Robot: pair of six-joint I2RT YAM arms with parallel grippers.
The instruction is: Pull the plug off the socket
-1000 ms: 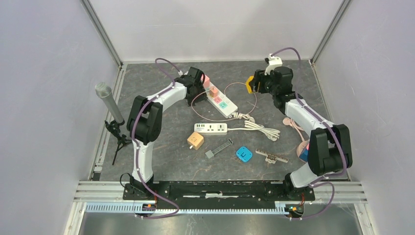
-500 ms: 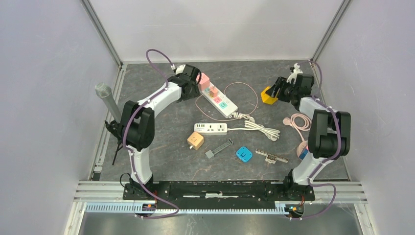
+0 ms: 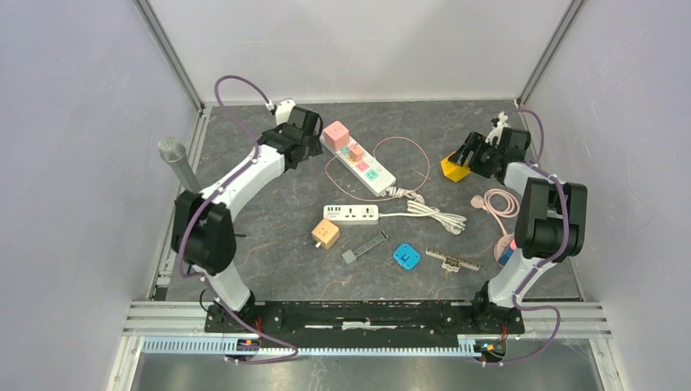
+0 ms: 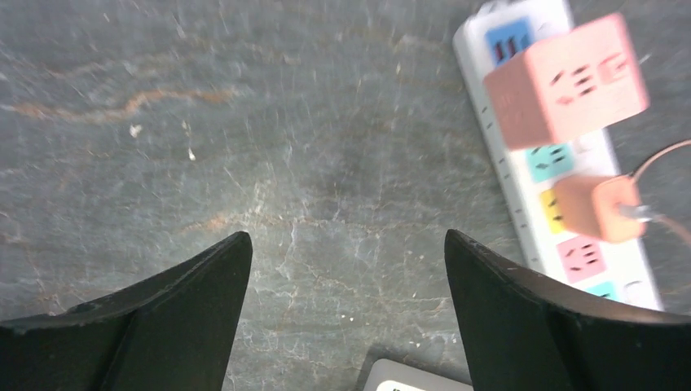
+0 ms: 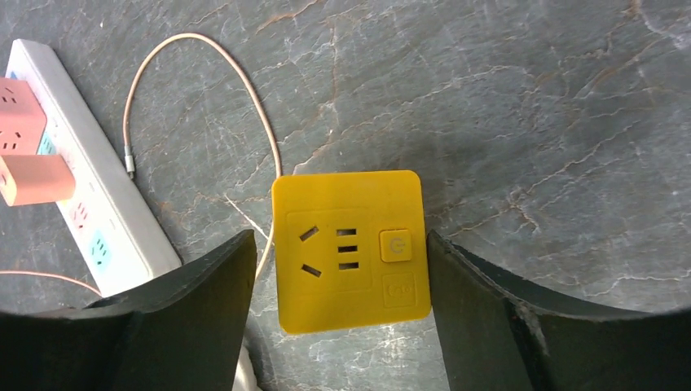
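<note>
the left hand [image 4: 346, 244] hangs with its fingers spread wide over bare tabletop [image 4: 204, 122], just beside the white power strip [image 4: 587, 261]. a pink cube plug [image 4: 566, 80] and a small orange plug [image 4: 595, 208] sit in the strip. the right hand [image 5: 338, 240] is spread wide too, straddling a yellow socket block [image 5: 350, 269] that lies flat, apart from the strip and perhaps touching one finger.

The yellow cube plug [image 3: 455, 169] lies unplugged and flat at two o'clock, socket face and button upward, well apart from the white power strip [image 3: 368, 169] with coloured outlets, lying diagonally toward twelve o'clock
</note>
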